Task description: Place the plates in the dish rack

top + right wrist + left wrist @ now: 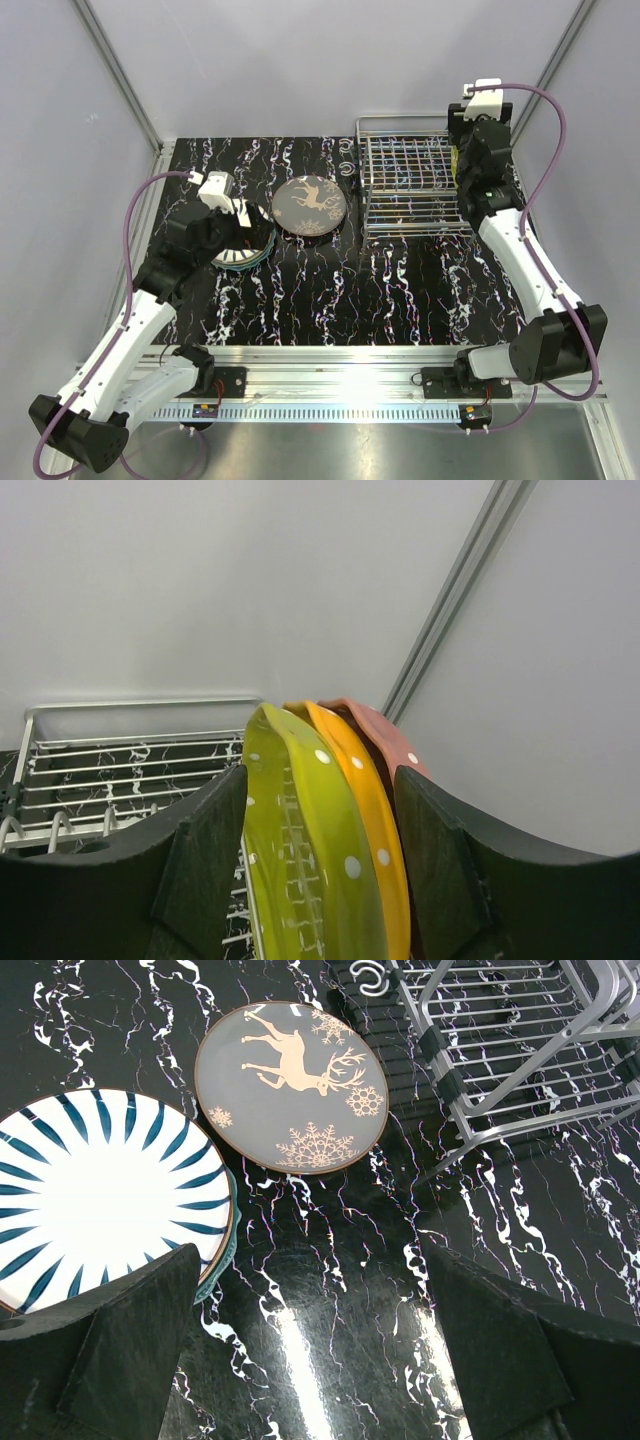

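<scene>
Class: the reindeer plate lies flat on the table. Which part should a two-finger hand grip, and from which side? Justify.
Pinch the rim of the reindeer plate at its near edge, coming low from the arms' side. Lying flat, it offers only the rim; the striped plate crowds its left, the dish rack its right. The open left hand probably suits.
</scene>
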`<state>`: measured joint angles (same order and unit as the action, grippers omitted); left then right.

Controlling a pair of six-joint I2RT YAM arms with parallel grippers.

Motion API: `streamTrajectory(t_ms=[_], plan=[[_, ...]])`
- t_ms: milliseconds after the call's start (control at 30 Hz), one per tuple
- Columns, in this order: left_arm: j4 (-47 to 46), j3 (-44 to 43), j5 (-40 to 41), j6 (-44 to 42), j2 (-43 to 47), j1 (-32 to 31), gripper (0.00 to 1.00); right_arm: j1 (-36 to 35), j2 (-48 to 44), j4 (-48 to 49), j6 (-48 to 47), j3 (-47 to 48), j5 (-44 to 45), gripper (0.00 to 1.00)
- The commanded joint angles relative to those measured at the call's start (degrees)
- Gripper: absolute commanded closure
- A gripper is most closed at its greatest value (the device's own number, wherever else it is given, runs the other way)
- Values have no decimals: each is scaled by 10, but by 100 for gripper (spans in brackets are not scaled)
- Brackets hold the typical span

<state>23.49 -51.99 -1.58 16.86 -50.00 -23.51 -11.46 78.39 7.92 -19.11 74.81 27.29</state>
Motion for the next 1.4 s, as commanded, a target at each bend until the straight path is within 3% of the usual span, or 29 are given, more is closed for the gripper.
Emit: streamTrajectory(t_ms=[0,300,1367], plan=[[-18,-6,-11,-9,2,1,1,4,-3,110,-22,-40,-12,31],[-19,-6,-10,-10,3,1,1,4,14,178,-29,-90,-8,25],[-17,-7,-9,-11,4,1,1,5,49,201,-21,-104,-42,16]])
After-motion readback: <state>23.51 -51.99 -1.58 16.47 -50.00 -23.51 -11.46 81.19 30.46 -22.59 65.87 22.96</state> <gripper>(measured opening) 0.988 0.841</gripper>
